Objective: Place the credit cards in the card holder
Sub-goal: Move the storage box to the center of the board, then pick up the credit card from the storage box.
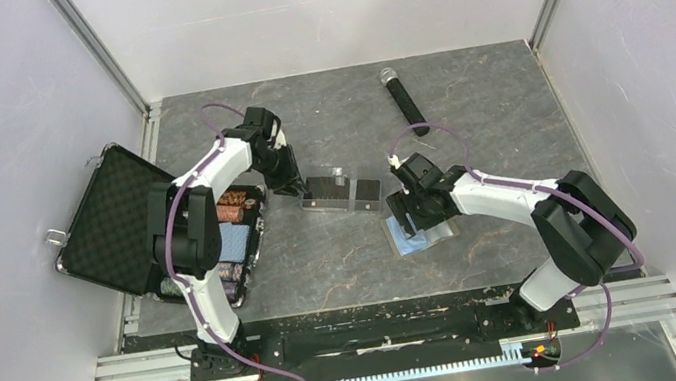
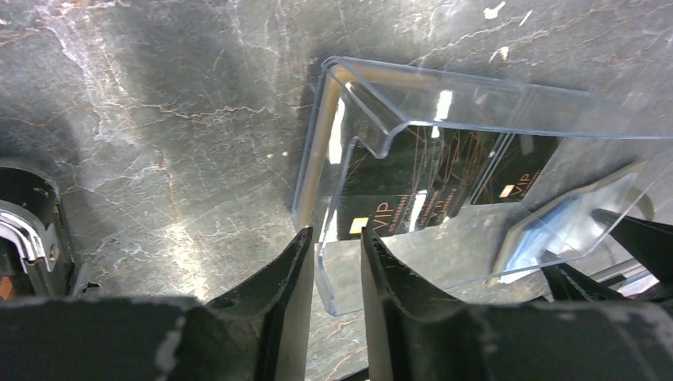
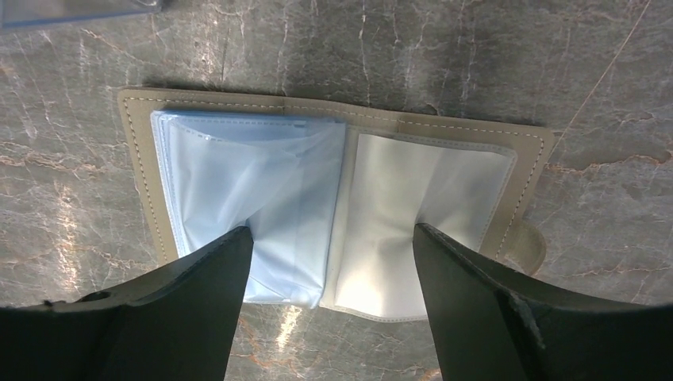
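Note:
The card holder [image 3: 526, 171] lies open and flat on the table, taupe outside with light blue and white sleeves; in the top view the card holder [image 1: 419, 236] sits at centre right. My right gripper [image 3: 333, 230] is open wide, one fingertip resting on each half of it. The credit cards [image 2: 421, 190], dark with gold "VIP" print, lie inside a small clear plastic box [image 2: 444, 103]. My left gripper [image 2: 336, 232] is open a little, its fingers straddling the box's near wall with a gap on either side. In the top view, the left gripper [image 1: 298, 188] is at the left end of the box [image 1: 341, 190].
A big black case [image 1: 116, 219] stands open at the left edge, with chips in its tray. At the back lies a black cylinder [image 1: 404, 100]. A corner of the clear box [image 3: 71, 9] shows beyond the card holder in the right wrist view.

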